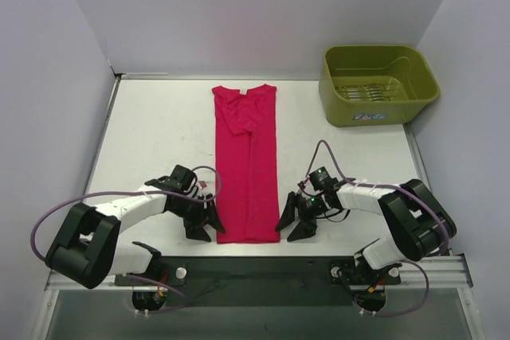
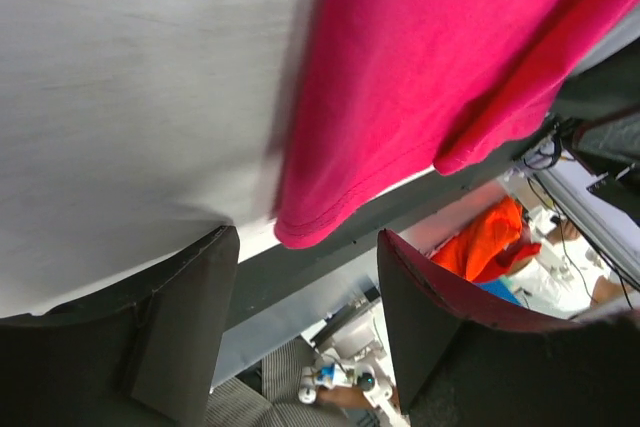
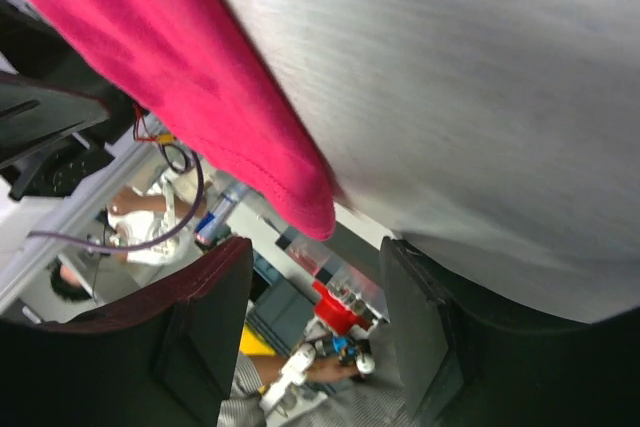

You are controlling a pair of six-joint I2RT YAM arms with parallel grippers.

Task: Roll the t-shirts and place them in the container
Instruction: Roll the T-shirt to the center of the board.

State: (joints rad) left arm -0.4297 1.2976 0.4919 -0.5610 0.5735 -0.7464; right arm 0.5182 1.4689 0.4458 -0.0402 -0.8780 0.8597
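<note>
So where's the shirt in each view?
Top external: shirt, a long strip at centre.
Left wrist: upper right, hem corner reaching mid-frame.
Right wrist: upper left, hem corner reaching mid-frame.
Shared landmark: the near edge of the table, by the hem.

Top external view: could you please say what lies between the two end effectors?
In the top external view, the near hem of the folded magenta-red fabric t-shirt lies between the left end effector and the right end effector.

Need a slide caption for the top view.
Left gripper and right gripper, both open, flank folded magenta t-shirt at near hem; olive bin far right.
</note>
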